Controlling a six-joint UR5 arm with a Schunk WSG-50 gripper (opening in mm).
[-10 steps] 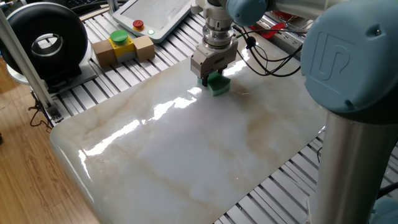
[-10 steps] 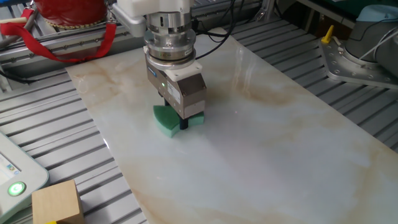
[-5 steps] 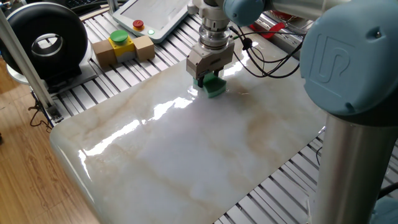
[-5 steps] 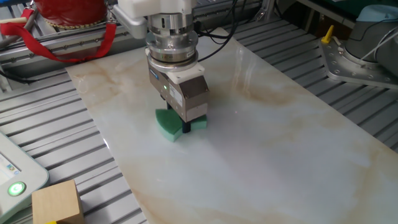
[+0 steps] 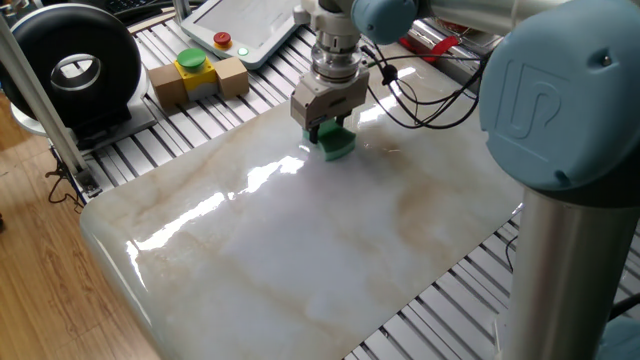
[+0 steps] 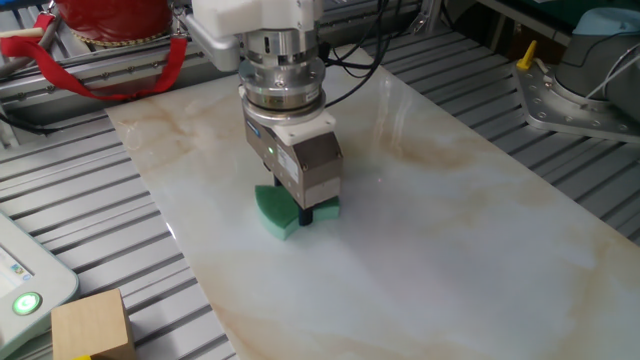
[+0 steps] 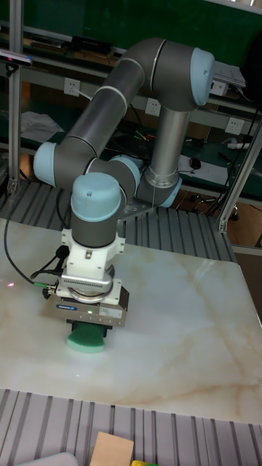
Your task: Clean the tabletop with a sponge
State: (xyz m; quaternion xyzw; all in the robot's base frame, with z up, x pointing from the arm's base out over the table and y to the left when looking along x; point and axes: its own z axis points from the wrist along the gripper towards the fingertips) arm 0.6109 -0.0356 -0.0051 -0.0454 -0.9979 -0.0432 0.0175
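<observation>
The green sponge (image 5: 336,143) (image 6: 282,211) (image 7: 87,340) lies flat against the marble tabletop (image 5: 330,250) (image 6: 450,230) (image 7: 182,328), near its edge by the control pendant. My gripper (image 5: 329,133) (image 6: 303,209) (image 7: 89,330) points straight down and is shut on the sponge, pressing it onto the slab. The fingers are visible below the gripper body.
A cardboard box with a yellow-and-green button (image 5: 196,73) and a white pendant (image 5: 250,25) sit on the ribbed frame beside the slab. A black round device (image 5: 70,65) stands at the far corner. A red basket (image 6: 105,20) is behind the slab.
The gripper has slid with the sponge along the tabletop, leftward in one fixed view and toward the camera in the other. The grip has not changed.
</observation>
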